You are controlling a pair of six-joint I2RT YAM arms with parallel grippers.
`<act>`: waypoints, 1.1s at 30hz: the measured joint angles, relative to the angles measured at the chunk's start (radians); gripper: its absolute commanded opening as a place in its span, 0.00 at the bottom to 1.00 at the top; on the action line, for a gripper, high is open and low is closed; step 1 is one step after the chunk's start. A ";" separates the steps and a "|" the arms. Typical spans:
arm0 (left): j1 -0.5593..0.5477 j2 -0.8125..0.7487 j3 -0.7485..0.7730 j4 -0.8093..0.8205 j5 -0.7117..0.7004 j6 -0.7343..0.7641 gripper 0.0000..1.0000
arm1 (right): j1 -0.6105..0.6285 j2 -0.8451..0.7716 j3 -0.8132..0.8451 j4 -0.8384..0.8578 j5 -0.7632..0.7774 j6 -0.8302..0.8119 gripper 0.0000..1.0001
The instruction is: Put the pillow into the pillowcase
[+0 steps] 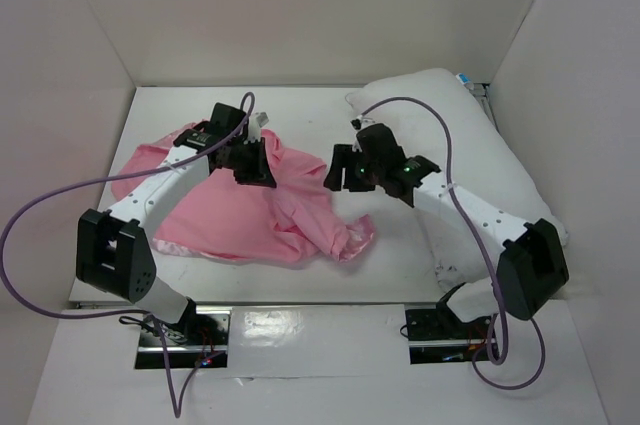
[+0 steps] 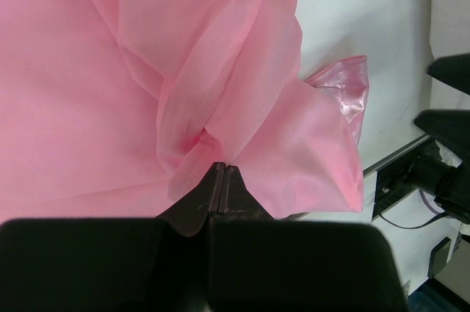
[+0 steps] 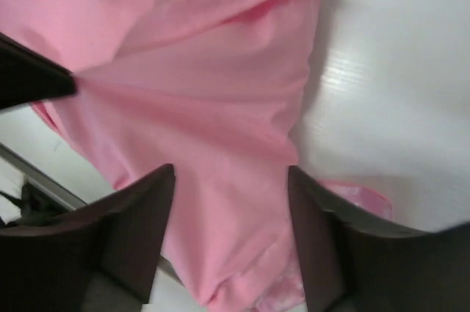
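My left fingers (image 2: 217, 184) clench a fold of the pink pillowcase (image 1: 262, 217) while my right fingers (image 3: 136, 238) hang released over it.

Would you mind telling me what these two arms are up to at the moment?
The left gripper is pinched shut on a fold of the pink pillowcase, which lies crumpled on the table. The right gripper is open just over the same cloth, its jaws gripping nothing. The white pillow lies at the right side of the table, wholly outside the pillowcase, so none of it is in yet.
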 measured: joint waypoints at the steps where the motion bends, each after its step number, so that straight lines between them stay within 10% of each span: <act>1: 0.000 0.000 0.001 0.000 0.000 0.000 0.00 | -0.004 0.008 -0.006 -0.002 -0.018 -0.010 0.75; 8: 0.000 0.000 0.000 -0.005 -0.002 0.000 0.00 | 0.066 0.066 -0.131 -0.033 -0.148 -0.024 0.57; 12: 0.000 0.000 0.000 -0.006 -0.005 0.000 0.00 | 0.114 0.099 -0.138 -0.040 -0.179 -0.046 0.00; 33: -0.021 0.173 0.259 0.026 0.053 -0.050 0.00 | 0.113 -0.073 0.121 -0.166 0.618 0.024 0.00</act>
